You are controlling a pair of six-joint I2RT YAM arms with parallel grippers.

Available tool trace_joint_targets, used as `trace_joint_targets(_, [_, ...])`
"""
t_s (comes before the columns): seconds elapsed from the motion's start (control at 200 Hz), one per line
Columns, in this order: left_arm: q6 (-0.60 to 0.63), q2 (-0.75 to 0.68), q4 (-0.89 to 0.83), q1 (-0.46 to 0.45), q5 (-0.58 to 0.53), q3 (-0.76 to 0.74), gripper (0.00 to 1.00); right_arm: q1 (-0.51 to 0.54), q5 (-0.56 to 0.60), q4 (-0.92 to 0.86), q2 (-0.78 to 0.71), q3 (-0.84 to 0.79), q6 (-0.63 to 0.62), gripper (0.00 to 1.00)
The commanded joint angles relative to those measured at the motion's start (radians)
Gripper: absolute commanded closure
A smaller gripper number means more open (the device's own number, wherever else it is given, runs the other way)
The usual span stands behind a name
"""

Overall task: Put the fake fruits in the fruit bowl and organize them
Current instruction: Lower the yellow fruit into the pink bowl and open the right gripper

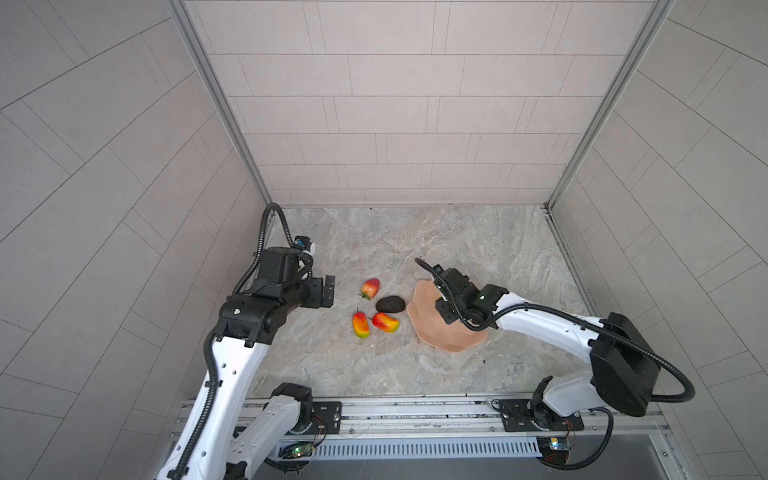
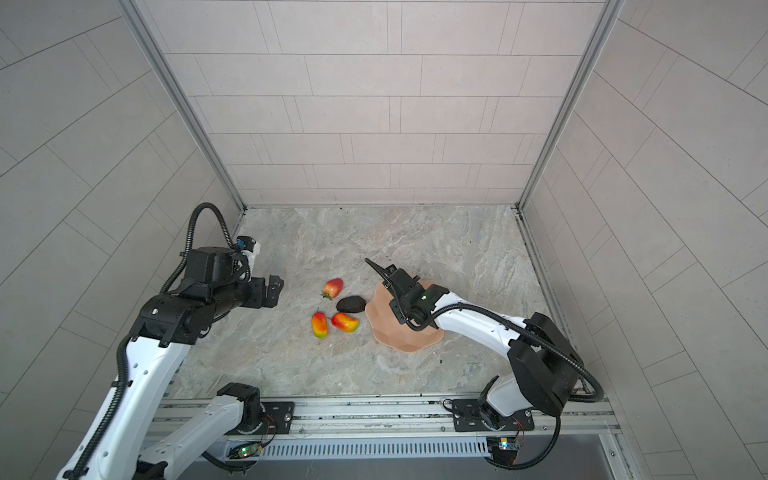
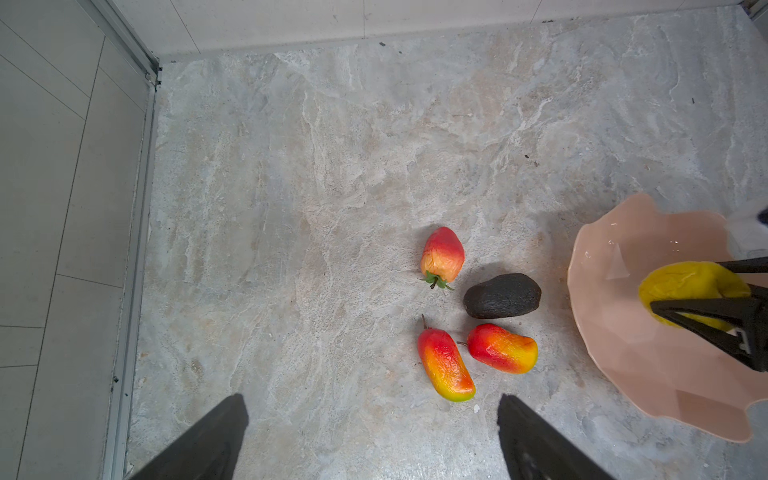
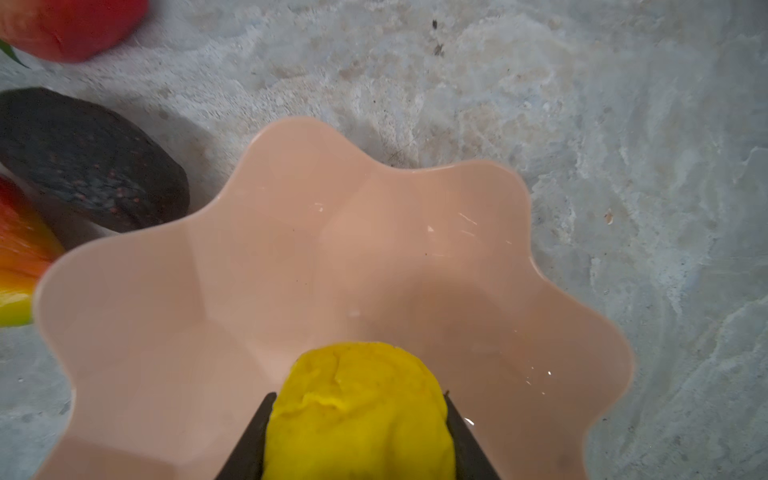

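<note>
Both top views: high over the front rail [image 1: 415,409], looking down at the whole table [image 1: 374,365], near-identical. Left wrist cam looks down from the 9 o'clock side, mid height. Right wrist cam's v close over the fruit bowl [image 4: 374,249], aimed maybe 11 o'clock; wrist cams share the yellow fruit [image 4: 357,399].

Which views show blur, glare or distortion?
Right wrist view: the strawberry and a mango are blurred; glare specks on the fruit bowl. In both top views the side wall tile lines slant with perspective. Left wrist view: sharp, soft shadow beside the avocado.
</note>
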Motion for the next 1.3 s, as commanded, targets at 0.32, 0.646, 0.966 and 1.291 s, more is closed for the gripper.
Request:
trace_joint_targets(0.32, [-0.004, -0.035, -0.046, -0.001, -0.02, 0.026, 0.0, -0.018, 0.029, 0.068, 0.074, -0.063, 0.054, 0.65])
trace_joint_targets(0.646, [-0.01, -0.035, -0.043, 0.0, -0.018, 0.024, 0.0, -0.021, 0.037, 0.003, 0.04, -0.042, 0.031, 0.22])
trace_joint_targets(0.966, [-0.007, -0.034, -0.073, 0.0, -0.066, 0.03, 0.0, -0.014, 0.028, -0.178, -0.11, 0.132, -0.072, 0.0])
trace_joint_targets(1.291, [-0.045, -0.082, -0.082, -0.001, -0.067, 0.011, 0.0, 0.013, -0.216, -0.164, 0.142, 0.454, -0.227, 0.0])
